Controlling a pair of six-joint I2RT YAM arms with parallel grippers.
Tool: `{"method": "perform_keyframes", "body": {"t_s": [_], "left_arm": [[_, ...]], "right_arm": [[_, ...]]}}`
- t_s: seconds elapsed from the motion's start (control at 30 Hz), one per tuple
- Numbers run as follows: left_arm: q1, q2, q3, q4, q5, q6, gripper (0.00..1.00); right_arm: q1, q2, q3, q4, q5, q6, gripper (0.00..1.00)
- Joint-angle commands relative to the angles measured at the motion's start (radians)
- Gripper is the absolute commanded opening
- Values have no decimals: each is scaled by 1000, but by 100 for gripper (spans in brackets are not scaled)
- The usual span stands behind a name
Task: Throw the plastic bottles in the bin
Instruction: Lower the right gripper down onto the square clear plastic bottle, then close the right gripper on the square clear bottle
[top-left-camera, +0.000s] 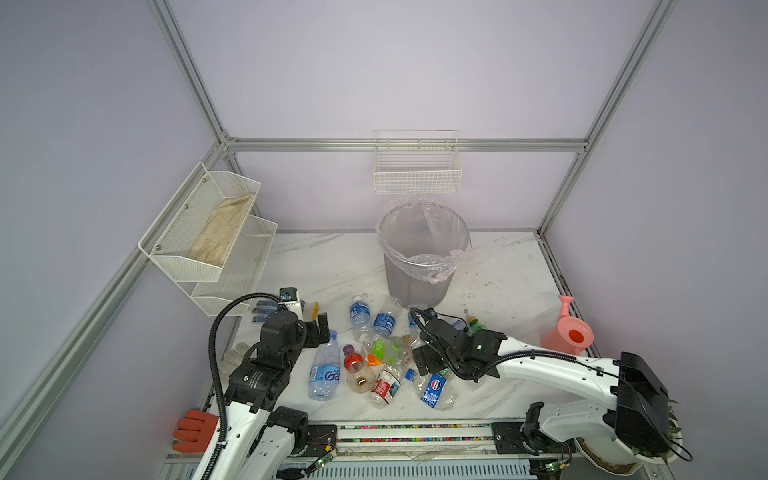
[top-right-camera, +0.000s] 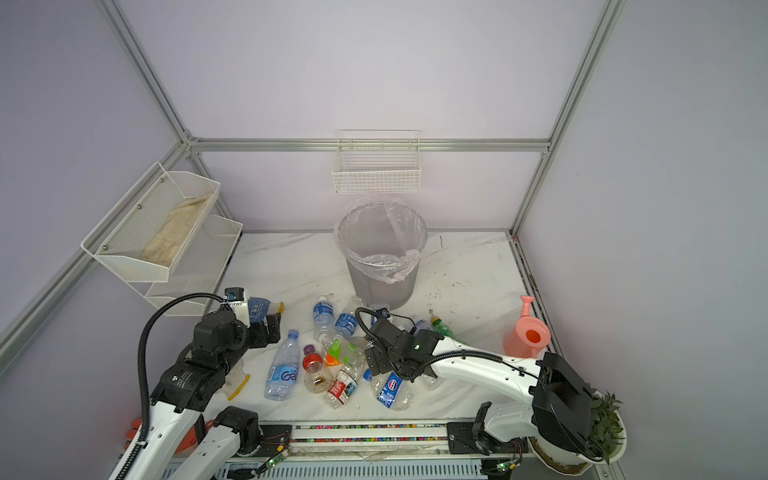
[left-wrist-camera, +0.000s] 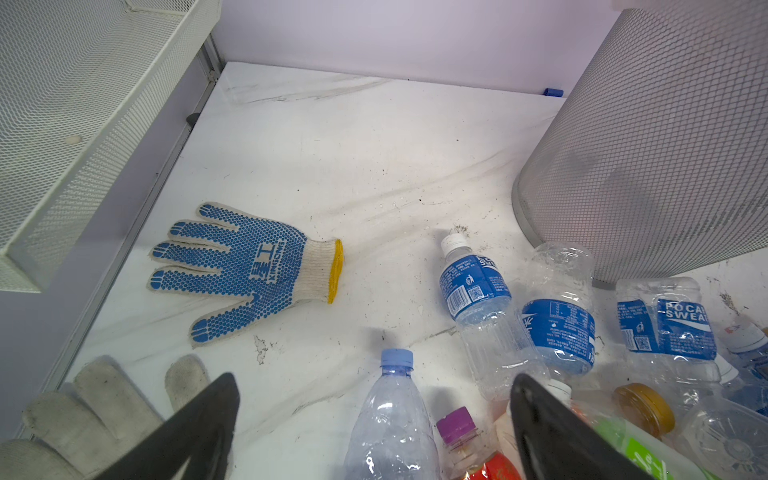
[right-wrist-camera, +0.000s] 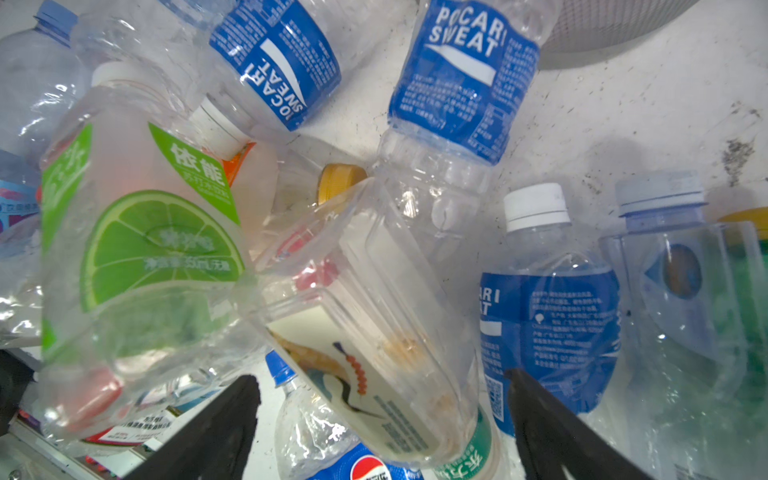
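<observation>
While the left gripper (left-wrist-camera: 374, 386) stands with its jaws fully apart and holds nothing, a tall blue-capped bottle (left-wrist-camera: 390, 419) lies on the table (left-wrist-camera: 332, 166) with its cap in line with the gap, touched by neither finger. Jaws of the right gripper (right-wrist-camera: 380, 380) are likewise wide apart, low over a clear beige-labelled bottle (right-wrist-camera: 374, 324) that lies between the fingers with no contact visible; nothing is gripped. Against that bottle rest a lime-labelled bottle (right-wrist-camera: 158, 249) and several blue-labelled ones. In both top views the plastic bottles (top-left-camera: 382, 353) lie in a loose heap on the table directly in front of the bin (top-left-camera: 415, 282), the farthest of them just beside its base. The bin stands upright at the back of the table, lined with a clear bag (top-left-camera: 432, 259). A blue-dotted glove (left-wrist-camera: 245, 266) lies flat to the left of the bin, apart from the heap. A pink watering can (top-left-camera: 567, 328) stands well to the bin's right.
</observation>
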Motion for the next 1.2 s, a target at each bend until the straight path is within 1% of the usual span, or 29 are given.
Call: {"method": "perform_keyframes", "body": {"t_s": [0.0, 0.07, 0.33, 0.47, 0.57, 0.77, 0.97, 1.17], "left_arm": [[-7, -11, 0, 16, -10, -11, 100], [-9, -10, 1, 17, -9, -12, 100], [-14, -15, -1, 17, -13, -13, 100], [-15, -14, -1, 16, -13, -12, 100], [-18, -15, -1, 16, -15, -11, 100], [-19, -16, -1, 17, -15, -11, 100], [-18, -16, -1, 16, -18, -11, 100], [-21, -17, -2, 16, -18, -11, 100]], "right_arm": [[8, 17, 2, -10, 37, 3, 95], [8, 26, 7, 0, 41, 0, 95], [10, 94, 18, 33, 40, -7, 90], [14, 109, 18, 37, 52, -5, 89], [14, 117, 16, 43, 58, -5, 86], [16, 135, 21, 47, 61, -11, 75], [19, 123, 34, 29, 77, -11, 60], [22, 114, 62, -16, 118, -6, 47]]}}
